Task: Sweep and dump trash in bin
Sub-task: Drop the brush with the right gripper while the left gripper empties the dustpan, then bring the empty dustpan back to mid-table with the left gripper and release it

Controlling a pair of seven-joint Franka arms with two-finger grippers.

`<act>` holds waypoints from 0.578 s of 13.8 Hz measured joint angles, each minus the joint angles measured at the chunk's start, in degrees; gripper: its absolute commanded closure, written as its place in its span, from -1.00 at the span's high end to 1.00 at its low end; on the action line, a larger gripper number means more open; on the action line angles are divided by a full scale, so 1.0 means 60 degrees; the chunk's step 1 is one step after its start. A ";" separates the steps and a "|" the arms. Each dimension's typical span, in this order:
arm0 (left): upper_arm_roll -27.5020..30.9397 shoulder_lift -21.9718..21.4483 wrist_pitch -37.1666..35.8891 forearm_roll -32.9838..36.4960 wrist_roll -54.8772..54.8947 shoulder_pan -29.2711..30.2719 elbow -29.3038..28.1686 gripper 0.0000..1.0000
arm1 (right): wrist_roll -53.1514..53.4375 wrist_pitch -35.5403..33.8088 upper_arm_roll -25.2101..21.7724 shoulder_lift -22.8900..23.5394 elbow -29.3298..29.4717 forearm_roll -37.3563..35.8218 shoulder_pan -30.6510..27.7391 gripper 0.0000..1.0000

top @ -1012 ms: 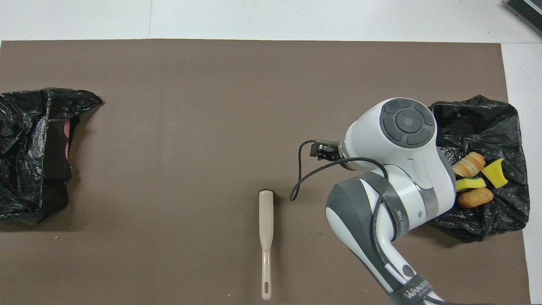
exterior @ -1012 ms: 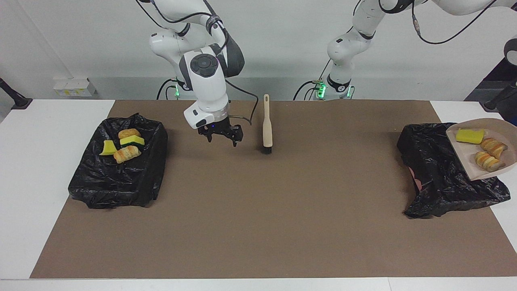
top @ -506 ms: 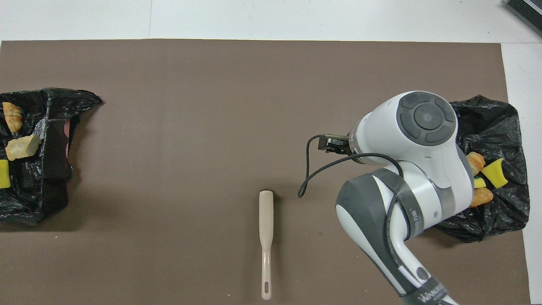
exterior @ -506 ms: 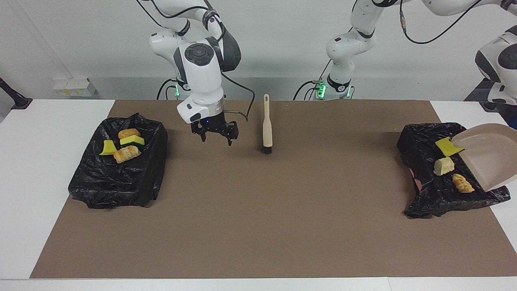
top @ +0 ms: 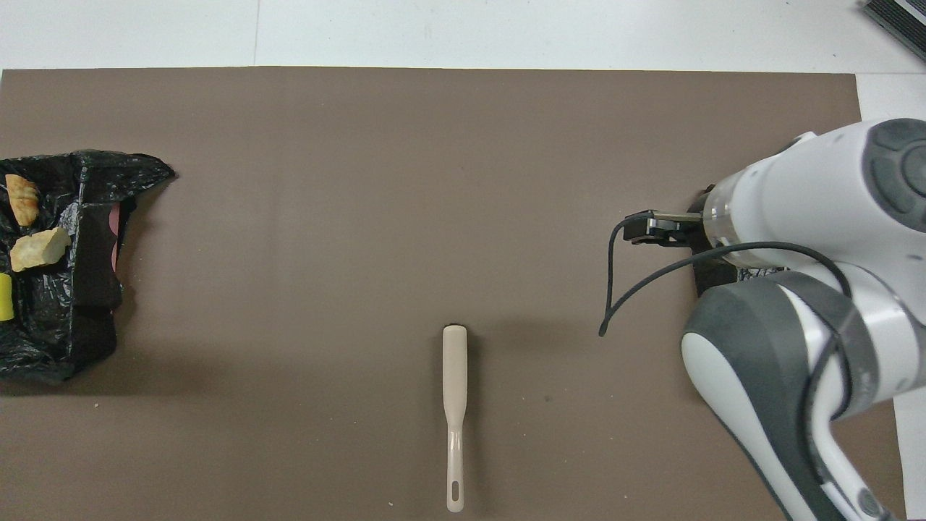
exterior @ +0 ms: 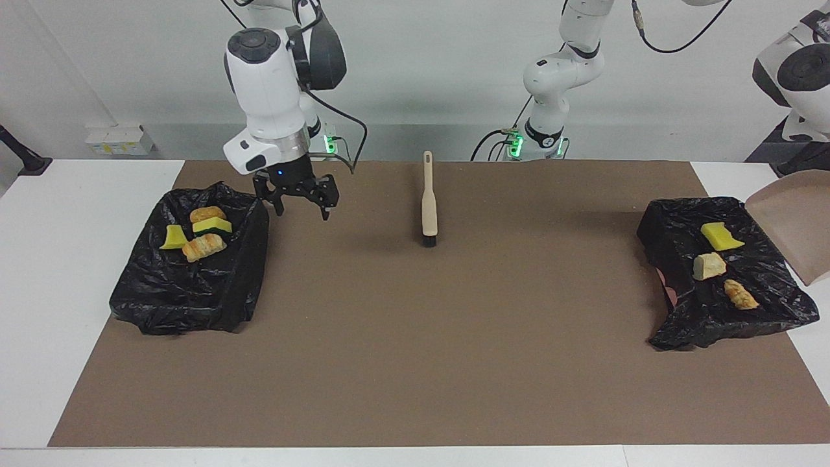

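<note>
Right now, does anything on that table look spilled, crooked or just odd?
Nothing looks spilled. The trash sits inside the two black-lined bins, and the brush lies straight on the mat. Both bins' liners look rumpled, with something pink showing at the edge of the one at the left arm's end.

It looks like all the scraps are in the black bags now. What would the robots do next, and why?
Probably the left arm sets the tilted dustpan down on the table. It looks empty, and a yellow sponge, pale lump and croissant piece already lie in the bag beside it. The right gripper hangs open and empty.
</note>
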 measured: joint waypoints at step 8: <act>-0.0315 -0.0270 -0.2675 -0.3945 -0.3783 -0.0085 0.0103 -1.00 | -0.1849 -0.2546 -0.1117 -0.1117 0.0896 0.0002 -0.0431 1.00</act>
